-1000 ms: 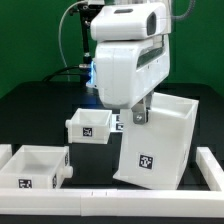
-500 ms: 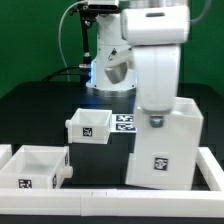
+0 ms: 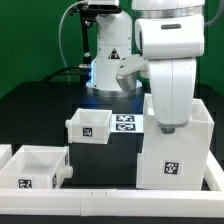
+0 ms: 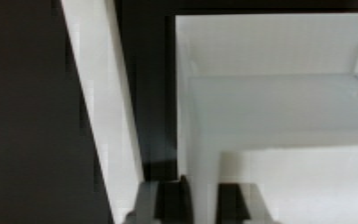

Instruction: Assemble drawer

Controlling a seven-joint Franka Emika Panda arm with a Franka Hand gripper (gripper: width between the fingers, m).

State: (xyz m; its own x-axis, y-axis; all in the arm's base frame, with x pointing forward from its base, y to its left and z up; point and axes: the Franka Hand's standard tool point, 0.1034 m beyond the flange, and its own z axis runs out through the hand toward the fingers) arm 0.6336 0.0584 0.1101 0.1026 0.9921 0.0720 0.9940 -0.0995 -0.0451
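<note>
Fingers [image 4: 240,205] clamped on a top wall of the casing [image 3: 176,150], casing upright by the table's [image 3: 40,105] near edge toward the exterior view's right corner, open tray [image 3: 88,126] mid-table just beside the marker board [image 3: 126,122], second tray [image 3: 38,167] near the near left corner.

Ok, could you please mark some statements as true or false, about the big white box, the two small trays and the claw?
1. The big box stands upright. True.
2. The claw grips the big box at its top edge. True.
3. The near tray and the far tray sit inside the big box. False: both stand on the table, outside it.
4. The marker board lies on top of the big box. False: it lies flat on the table beside the far tray.
</note>
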